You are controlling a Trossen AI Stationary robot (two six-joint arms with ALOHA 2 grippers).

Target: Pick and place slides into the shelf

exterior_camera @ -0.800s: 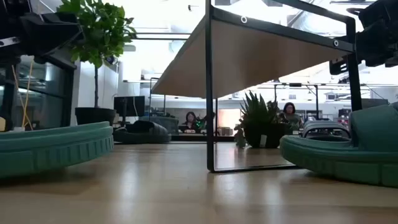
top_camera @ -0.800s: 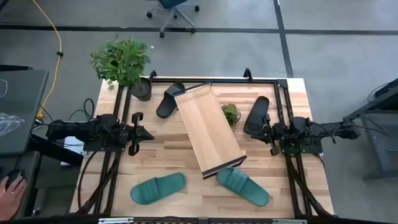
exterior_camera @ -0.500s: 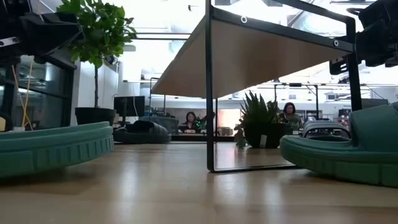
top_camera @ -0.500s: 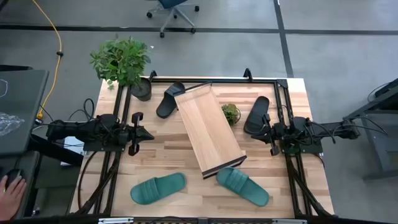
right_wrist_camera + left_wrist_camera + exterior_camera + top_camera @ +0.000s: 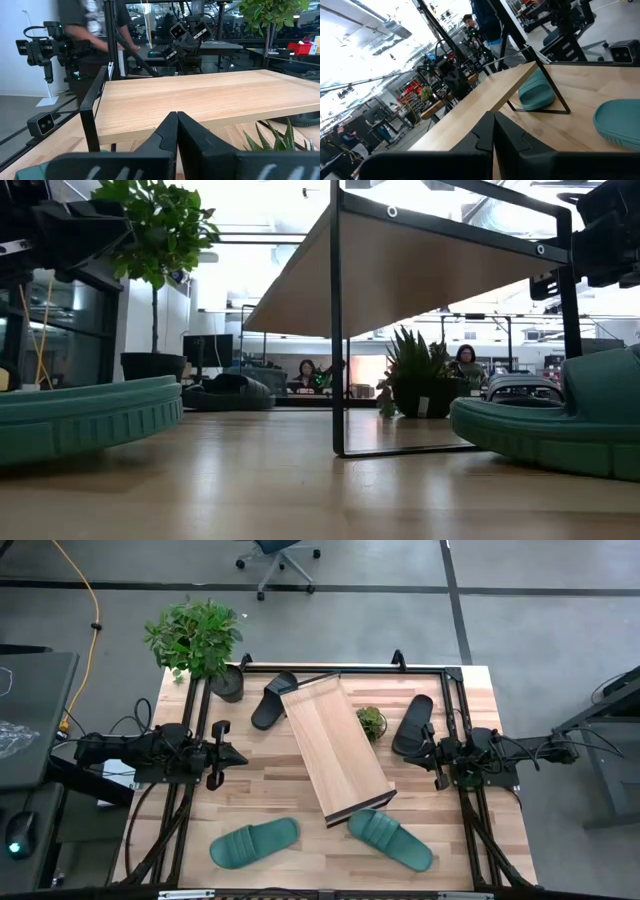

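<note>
High view, left to right: left gripper (image 5: pixel 237 756) clenched, empty, at the table's left edge. One black slide (image 5: pixel 272 699) lies beside the shelf's far end, one teal slide (image 5: pixel 254 842) near the front. Shelf (image 5: pixel 335 747) stands diagonally mid-table (nothing on it). Second teal slide (image 5: pixel 391 838) touches its near end. Second black slide (image 5: pixel 412 724) beside right gripper (image 5: pixel 424 752), clenched, empty.

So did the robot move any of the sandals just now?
No. Nothing on the table moved. The left gripper and the right gripper sit shut at the sides, holding nothing. The shelf lies slanted in the middle, with the two black slides and the two teal slides around it as before. Only a person's hand at the picture's bottom left corner has gone out of sight.
</note>
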